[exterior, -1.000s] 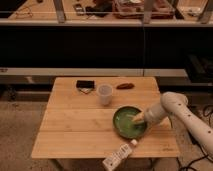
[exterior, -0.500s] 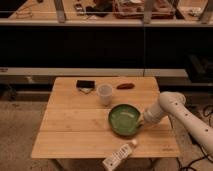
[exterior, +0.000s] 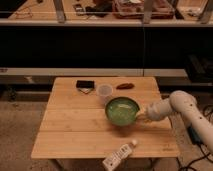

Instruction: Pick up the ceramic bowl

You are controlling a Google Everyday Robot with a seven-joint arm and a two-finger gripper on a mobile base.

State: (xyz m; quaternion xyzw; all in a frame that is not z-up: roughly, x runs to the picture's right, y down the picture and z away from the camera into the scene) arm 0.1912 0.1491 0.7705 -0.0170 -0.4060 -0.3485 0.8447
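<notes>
Dark shelving and a long counter fill the background, and in front of it stands a pale wooden table (exterior: 75,130) carrying a handful of things. The ceramic bowl (exterior: 121,110) — wide, shallow, glossy green inside — now appears raised and shifted up and toward the left compared with a second ago, when it looked to sit lower on the boards near the right edge. The gripper (exterior: 139,116) is at the bowl's right rim, at the end of the white arm (exterior: 182,107) reaching in from the right; its fingers look clamped on that rim, though the contact itself is small and hard to make out.

What has changed matters: half a second ago the bowl was already drifting from its resting spot, and now it seems to hang clear of the table, slightly nearer the small translucent cup (exterior: 104,91). I judge the grasp made and the lift under way, so the task is nearly done.

Holding by one edge leaves the bowl free to tip or slip — a slow, level rise would suit. Behind the cup lie a dark flat object (exterior: 85,84) and a reddish-brown item (exterior: 124,86), well apart from the bowl; a white bottle (exterior: 119,155) lies on its side at the front edge.
</notes>
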